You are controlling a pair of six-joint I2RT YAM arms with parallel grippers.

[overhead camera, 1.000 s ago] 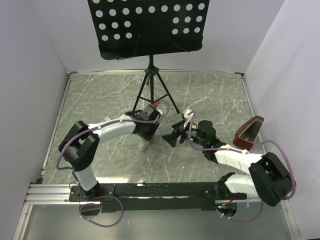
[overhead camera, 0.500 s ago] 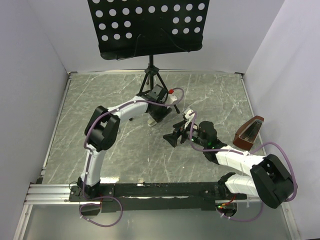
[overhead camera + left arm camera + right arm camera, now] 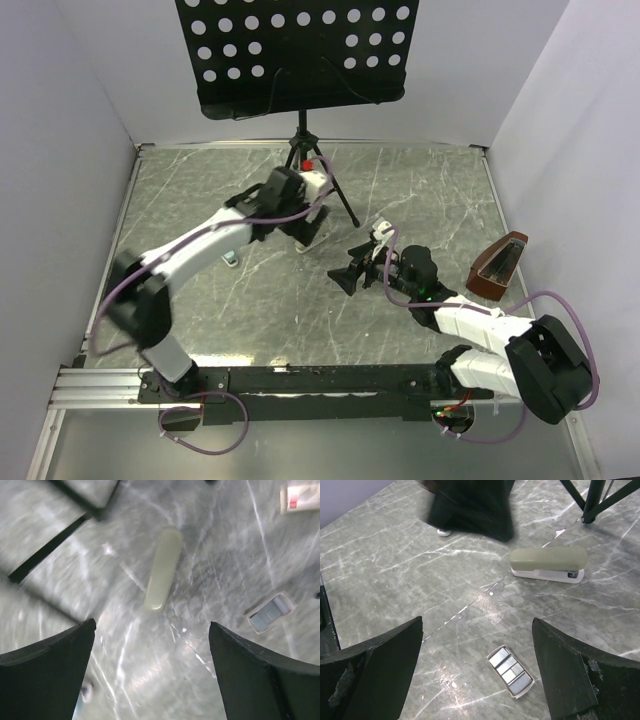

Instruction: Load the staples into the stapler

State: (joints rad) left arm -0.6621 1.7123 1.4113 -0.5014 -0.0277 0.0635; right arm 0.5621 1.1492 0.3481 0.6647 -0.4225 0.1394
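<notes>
One arm accounts for nearly all the change. The left arm has swung off mid-table toward the middle of the far edge, and the left end effector [image 3: 308, 225] now hangs beside the music-stand tripod [image 3: 303, 148]. Its wrist view is smeared, which fits an arm caught mid-move. Its fingers are spread wide with nothing between them.

Directly beneath lies the pale green stapler [image 3: 547, 564], closed, standing on its base on the table [image 3: 180, 200]. A pale shape that sat under this end effector nearer mid-table a second ago now seems to lie further out by the tripod foot. The stapler may therefore have been shifted and let go, though the overhead view is too coarse to be sure.

The right arm has barely stirred. The right end effector [image 3: 350, 275] hovers low near the table's centre, released and empty, facing the far-left corner. In front of it is the open staple box [image 3: 511, 671], with silvery staple strips [image 3: 514, 676] lying flat inside. The box is apart from the stapler and closer to the near edge.

For the task, this reads as setting up rather than loading. The stapler's magazine is not yet opened, no strip has left the box, and neither end effector holds anything.
</notes>
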